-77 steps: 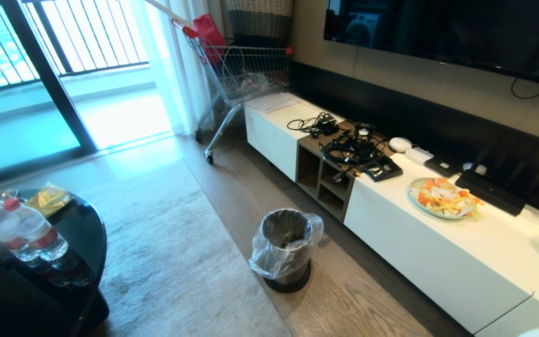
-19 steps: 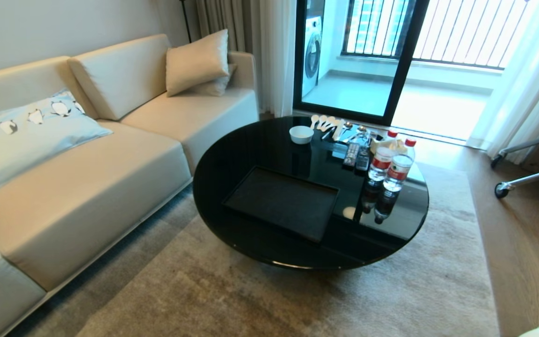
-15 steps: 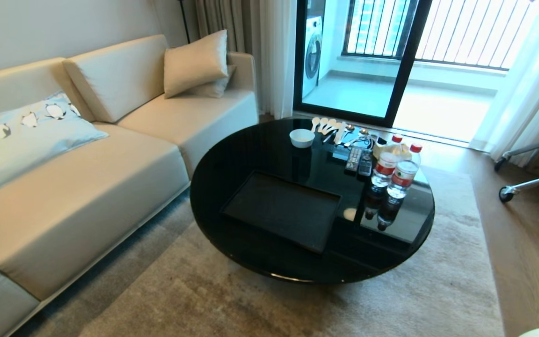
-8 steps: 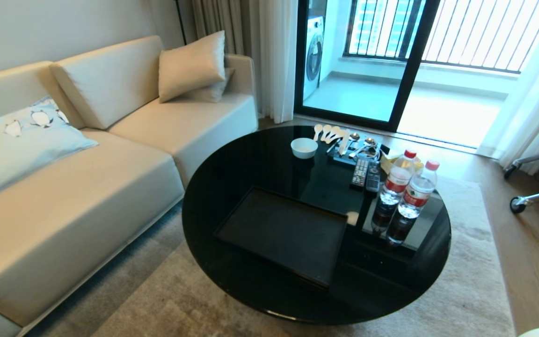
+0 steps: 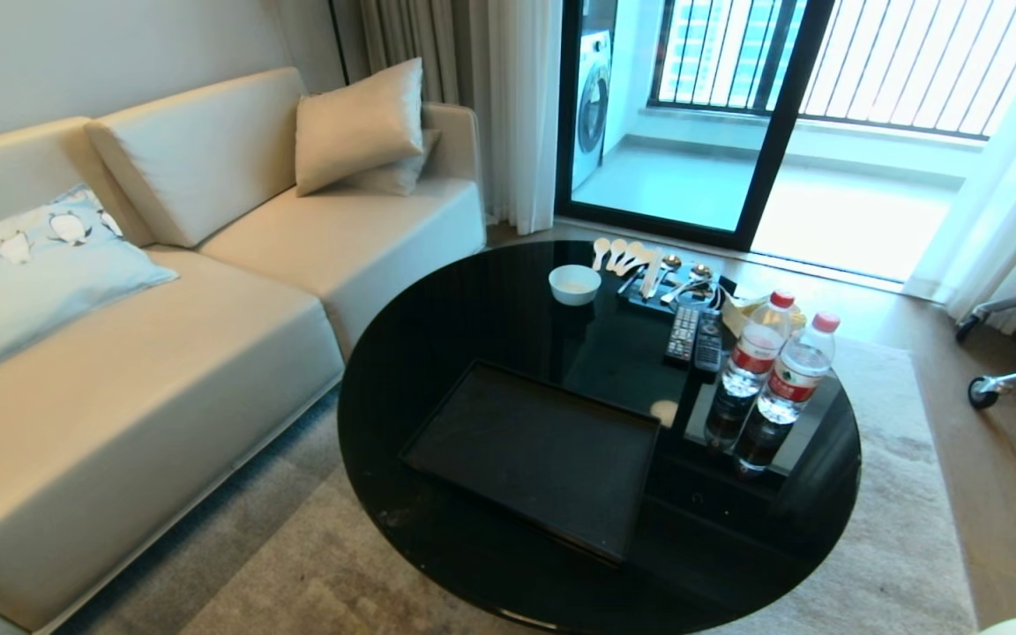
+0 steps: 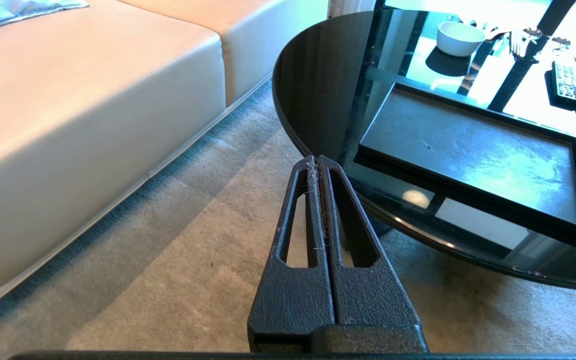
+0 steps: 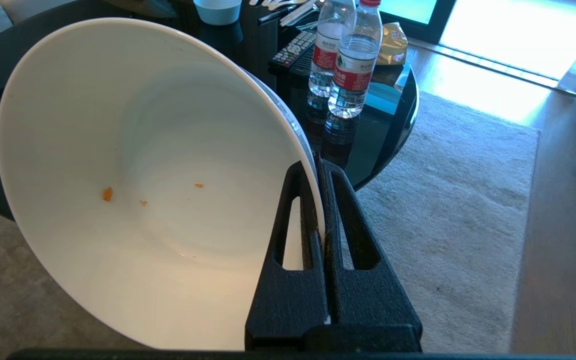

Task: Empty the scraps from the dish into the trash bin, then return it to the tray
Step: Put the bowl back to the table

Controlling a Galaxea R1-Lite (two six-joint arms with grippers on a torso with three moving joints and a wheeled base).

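The right gripper [image 7: 318,165] has its jaws clamped on the dish [image 7: 133,175], nearly emptied; the tray [image 5: 533,454] waits bare. Left gripper [image 6: 317,161] idles, jaws closed.

tray [image 5: 533,454]: sat on the table [image 5: 473,291], toward its near edge
small bowl [image 5: 574,284]: far side of the table, spoons [image 5: 623,256] just right of it
bottles [image 5: 777,370]: right edge, remotes [image 5: 695,335] just behind them
sofa [image 5: 164,309]: left of the table

White dish [image 7: 158,175], few orange specks inside; black tray [image 5: 534,454] bare on table.
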